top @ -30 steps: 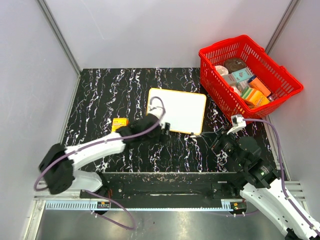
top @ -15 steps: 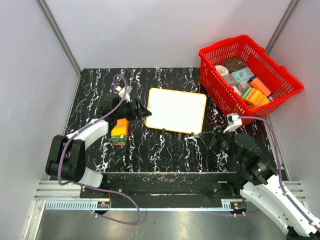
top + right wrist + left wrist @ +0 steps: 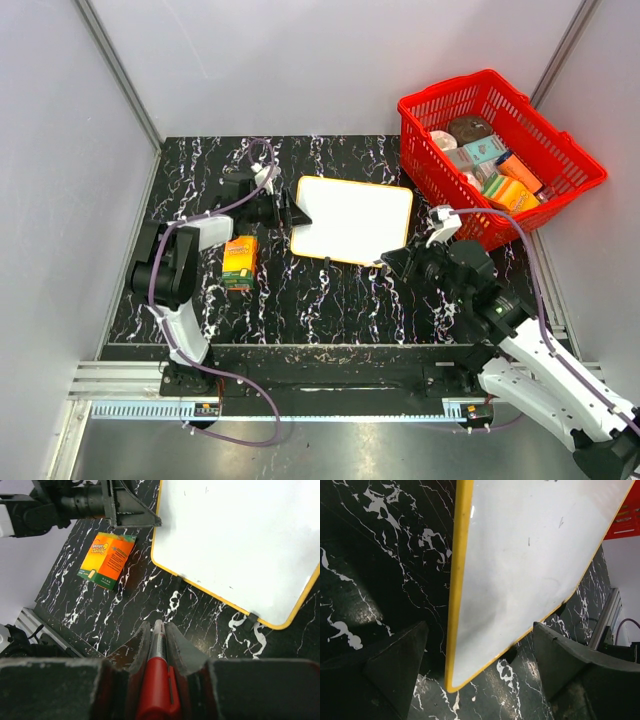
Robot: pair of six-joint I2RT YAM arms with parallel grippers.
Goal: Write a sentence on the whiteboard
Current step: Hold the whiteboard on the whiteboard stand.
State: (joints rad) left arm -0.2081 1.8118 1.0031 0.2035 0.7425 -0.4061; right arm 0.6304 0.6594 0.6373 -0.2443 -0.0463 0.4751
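Right gripper (image 3: 392, 262), clenching the marker (image 3: 158, 680), points toward the worktop's (image 3: 200, 180) left side, by the board's near edge; left gripper (image 3: 300, 215) released.

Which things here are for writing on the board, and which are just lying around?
For the job:
- whiteboard, blank
- red marker, held in the right end effector
- left end effector, open at the board's corner

Just lying about:
- orange sponge packet
- red basket of packaged goods
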